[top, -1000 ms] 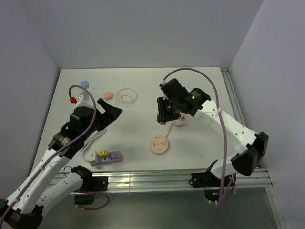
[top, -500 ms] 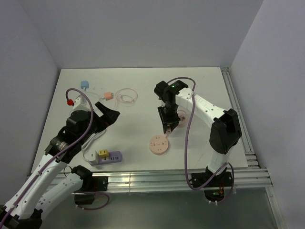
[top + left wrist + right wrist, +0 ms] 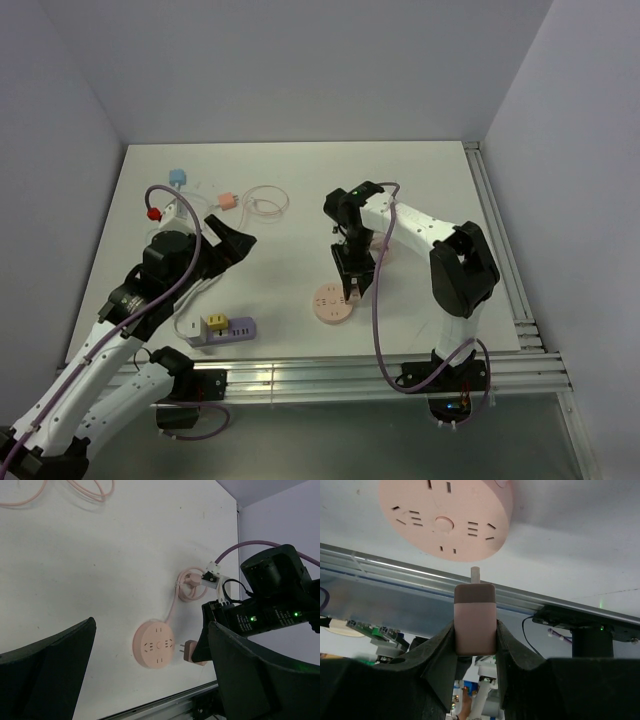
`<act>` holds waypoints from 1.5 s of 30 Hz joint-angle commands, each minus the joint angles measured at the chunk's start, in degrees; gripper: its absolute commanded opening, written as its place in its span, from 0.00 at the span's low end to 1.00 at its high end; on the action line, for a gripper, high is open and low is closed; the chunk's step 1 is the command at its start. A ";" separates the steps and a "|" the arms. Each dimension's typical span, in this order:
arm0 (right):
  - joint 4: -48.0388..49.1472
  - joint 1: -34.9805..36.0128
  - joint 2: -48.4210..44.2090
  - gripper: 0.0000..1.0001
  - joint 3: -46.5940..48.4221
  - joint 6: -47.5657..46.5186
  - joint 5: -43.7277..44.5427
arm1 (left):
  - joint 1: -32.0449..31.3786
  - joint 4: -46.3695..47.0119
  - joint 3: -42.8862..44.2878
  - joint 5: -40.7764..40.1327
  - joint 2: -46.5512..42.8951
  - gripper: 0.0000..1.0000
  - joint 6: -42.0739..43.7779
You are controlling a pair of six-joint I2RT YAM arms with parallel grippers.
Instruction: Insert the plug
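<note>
"So, where is the plug [image 3: 475,617] right now?"

"Clamped in the right gripper [image 3: 352,283]. Its pink body is pinched between both fingers, and the prongs stick out toward the round pink socket [image 3: 332,303]."

"Is it in?"

"No. In the left wrist view it hangs just beside the socket's right edge, with a small gap between prongs and rim. The socket lies flat on the desk [image 3: 430,190], and its cord [image 3: 171,607] runs up into a small loop."

"And the other arm?"

"The left gripper [image 3: 232,240] hovers over the left side of the desk, jaws spread wide, nothing between them. A purple power strip [image 3: 225,328] lies near the front edge."
</note>
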 commanded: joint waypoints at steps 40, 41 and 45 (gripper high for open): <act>-1.07 0.40 9.62 0.00 5.35 0.46 -1.95 | -1.27 1.79 0.19 -0.02 -1.03 0.99 2.43; -0.99 0.40 9.79 0.00 5.53 0.46 -1.86 | -1.27 1.70 0.19 -0.02 -1.12 1.00 2.43; -0.99 0.32 10.67 0.00 6.06 0.64 -1.60 | -1.36 1.62 0.10 -0.20 -1.12 0.99 2.52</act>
